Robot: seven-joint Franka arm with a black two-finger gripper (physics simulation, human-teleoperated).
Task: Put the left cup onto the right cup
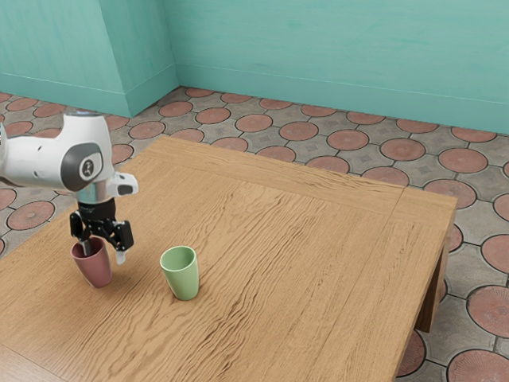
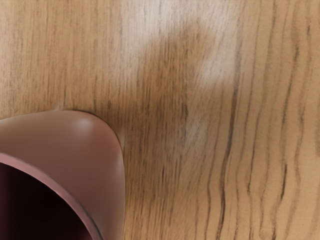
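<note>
Gripper (image 1: 102, 252): fingers are held spread astride the pink cup's (image 1: 93, 269) rim, one inside, one outside. Green cup (image 1: 180, 273): is stood upright nearby on the wooden table (image 1: 318, 239).

Soft, even light is washing over the wooden table (image 1: 318, 239); a diffuse shadow is lying beside the maroon cup (image 2: 65, 150).

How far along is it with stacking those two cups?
Done: the approach. The gripper is down at the rim of the red cup. In hand: the grab. The gripper looks open, and the red cup stands on the table. Left: closing on it, lifting it, carrying it over to the green cup, which stands apart, and setting it on top.
</note>
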